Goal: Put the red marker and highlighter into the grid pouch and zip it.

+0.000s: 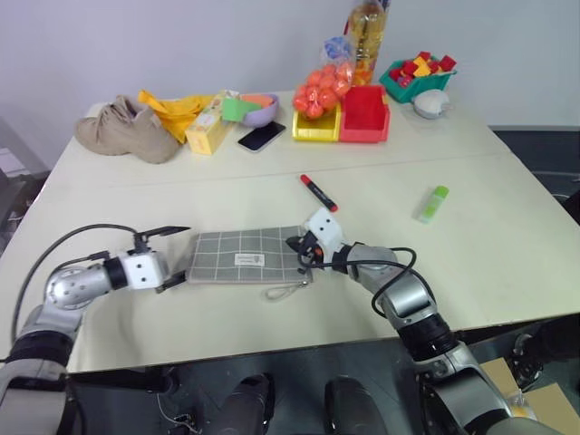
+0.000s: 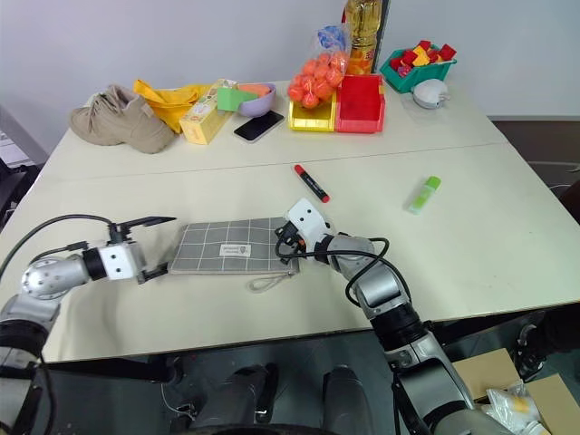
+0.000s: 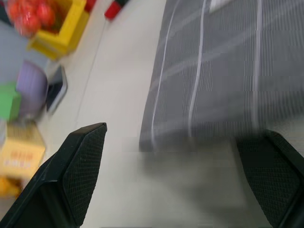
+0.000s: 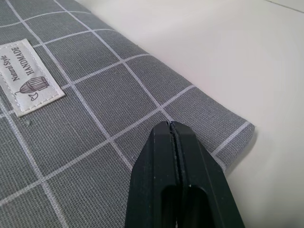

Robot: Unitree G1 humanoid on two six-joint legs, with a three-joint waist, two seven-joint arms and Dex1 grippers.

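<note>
Pouch first: the grid pouch (image 1: 246,256) lies flat at table centre. At its 9 o'clock, the left gripper (image 1: 172,256) spreads wide; at 3 o'clock, the right gripper (image 4: 171,130) is pressed together over its corner. The red marker (image 1: 318,192) sits at 1 o'clock, the highlighter (image 1: 433,204) farther at 2 o'clock.

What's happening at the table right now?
The robot is working at the grid pouch, which lies flat on the table. The right tool is shut over the pouch's right end, and the left tool stands open at its left end. The red marker and the highlighter lie on the table, not yet in the pouch.
</note>
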